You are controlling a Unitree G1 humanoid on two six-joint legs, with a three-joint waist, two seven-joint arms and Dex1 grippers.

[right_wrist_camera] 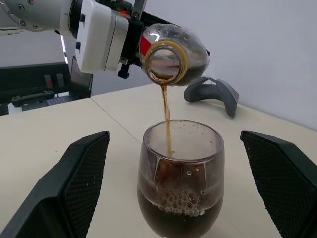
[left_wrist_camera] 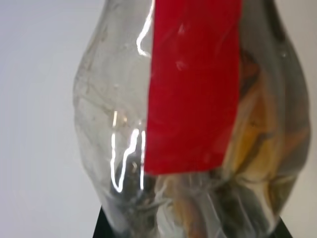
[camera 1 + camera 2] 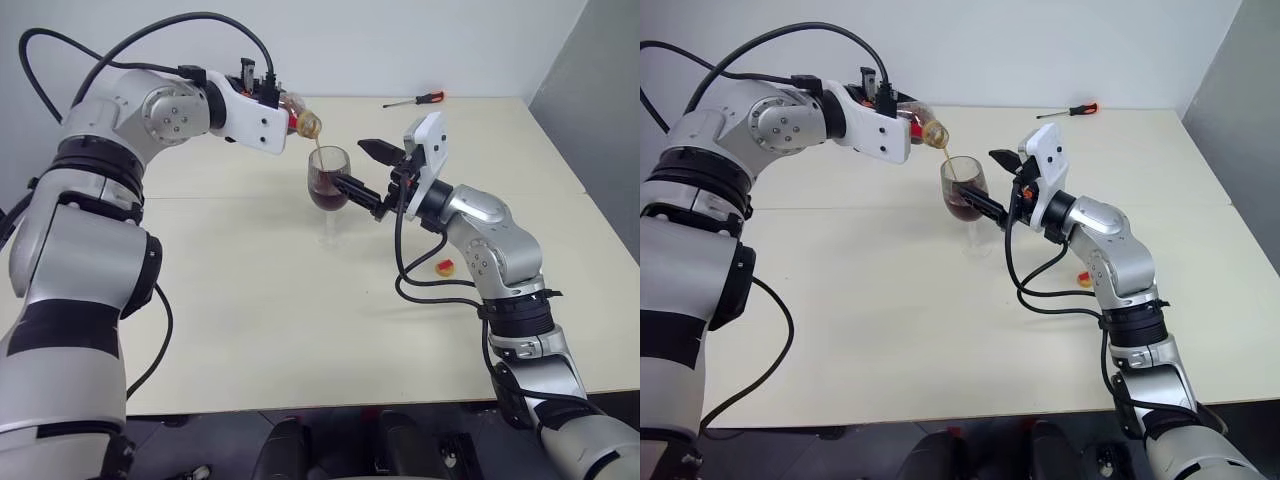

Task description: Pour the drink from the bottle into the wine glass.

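We take the wine glass (image 3: 329,182) as our landmark; it stands upright on the cream desk (image 3: 250,330), about mid-desk. Nearest us, on the desk to the right of the glass and well apart from it, lies a small yellow-and-red cap (image 3: 445,266). Closer to the glass, the right gripper (image 3: 366,172) reaches in from the right with its fingers (image 1: 74,183) spread wide, one on either side of the bowl and apart from it, touching nothing as far as we can see. The bowl holds dark brown drink (image 1: 173,210), roughly half full, with bubbles on top. Just above and behind the rim, the left gripper (image 3: 268,96) has its fingers pinching the bottle (image 3: 298,115), which is tipped mouth-down towards the glass, and a thin stream falls from the mouth into the bowl. Far beyond the glass, near the back edge of the desk, lies a red-handled screwdriver (image 3: 414,99).

We judge the pour to be well under way. The next move calls for keeping the mouth over the rim until the bottle empties, then tilting it back upright.
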